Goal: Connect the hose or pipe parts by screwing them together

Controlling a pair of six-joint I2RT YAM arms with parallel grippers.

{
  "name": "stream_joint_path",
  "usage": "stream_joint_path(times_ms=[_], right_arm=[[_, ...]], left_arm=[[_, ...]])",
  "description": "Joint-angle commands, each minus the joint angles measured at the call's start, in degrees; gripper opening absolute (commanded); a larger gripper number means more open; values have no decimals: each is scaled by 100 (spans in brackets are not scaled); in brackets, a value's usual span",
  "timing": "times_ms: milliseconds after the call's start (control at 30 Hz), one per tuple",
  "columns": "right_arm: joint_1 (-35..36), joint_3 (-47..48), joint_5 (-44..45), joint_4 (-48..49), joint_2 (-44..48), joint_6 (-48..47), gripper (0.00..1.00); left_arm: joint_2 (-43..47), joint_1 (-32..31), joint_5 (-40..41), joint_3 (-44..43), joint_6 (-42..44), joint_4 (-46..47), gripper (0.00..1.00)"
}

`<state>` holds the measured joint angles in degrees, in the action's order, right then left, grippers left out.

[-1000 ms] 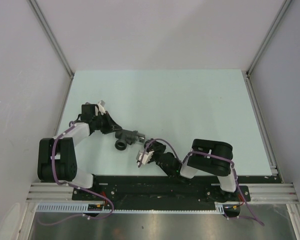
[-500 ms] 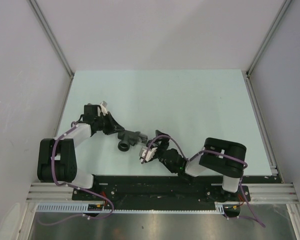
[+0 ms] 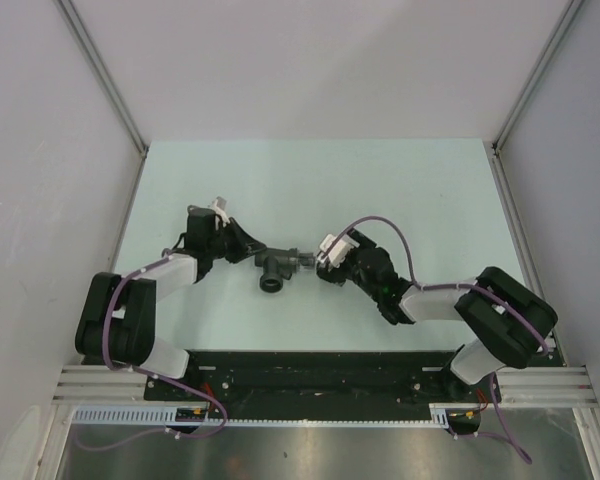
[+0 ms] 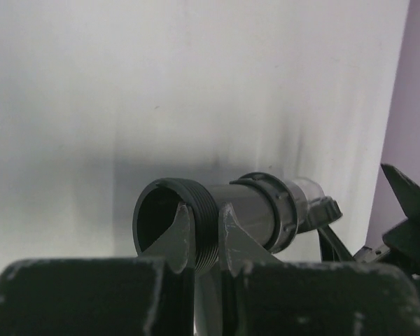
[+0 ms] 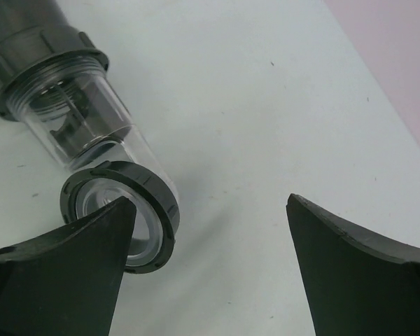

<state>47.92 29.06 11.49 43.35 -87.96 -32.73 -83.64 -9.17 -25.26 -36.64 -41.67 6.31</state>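
The left gripper [image 4: 206, 227] is clamped on the dark grey T-shaped plastic pipe fitting [image 3: 274, 268]. The right gripper [image 5: 210, 210] is spread wide, one finger beside the thin dark ring nut [image 5: 159, 201] on the clear cylindrical connector [image 5: 91, 133].

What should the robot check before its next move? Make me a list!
1. The left pincer grips the T-fitting: ok.
2. The right pincer is open: ok.
3. The ring nut sits on the clear connector's end: ok.
4. The ring nut is centred between the right pincer's fingers: not ok, beside one finger.
5. The clear connector is screwed fully into the T-fitting: cannot tell.
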Motion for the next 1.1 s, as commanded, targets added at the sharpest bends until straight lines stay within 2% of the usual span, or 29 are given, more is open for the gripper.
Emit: stream_joint_path(times_ms=[0,67,267,533,633,700,733,800,833,1000,1033,1067], right_arm=[[-634,442,-217,419,-202,829,93],[-757,556,-278,525,-326,917,93],[-890,847,-586,332,-424,1146,92],[-574,812,-429,-879,-178,1672,92],[-591,803,-130,-1275,50,1849,93],[-608,803,-137,-1452,331,1858,93],[-635,812,-181,-1609,454,1893,93],[-644,838,-304,-1934,911,1954,94],[-652,882,-340,-2084,1060,1990,94],[-644,1479,-7,-3461,2175,2726,91],[-644,1567,64,-3700,2326,2893,91],[-644,1698,282,-3955,2467,3069,97]], left_arm=[[-258,-243,-14,43,-631,1231,0],[-399,-313,38,-18,-763,1689,0],[-672,-375,-23,-195,-834,1839,0],[-619,-375,-50,228,-843,1830,0],[-479,-366,38,280,-694,1830,11],[-382,-366,99,289,-667,1743,28],[-295,-366,169,246,-623,1673,42],[-215,-366,275,193,-553,1367,57],[-93,-375,432,123,-440,1225,77],[347,-358,1083,-377,123,-110,91],[574,-358,1180,-561,350,-277,98],[716,-358,1190,-607,431,-436,100]])
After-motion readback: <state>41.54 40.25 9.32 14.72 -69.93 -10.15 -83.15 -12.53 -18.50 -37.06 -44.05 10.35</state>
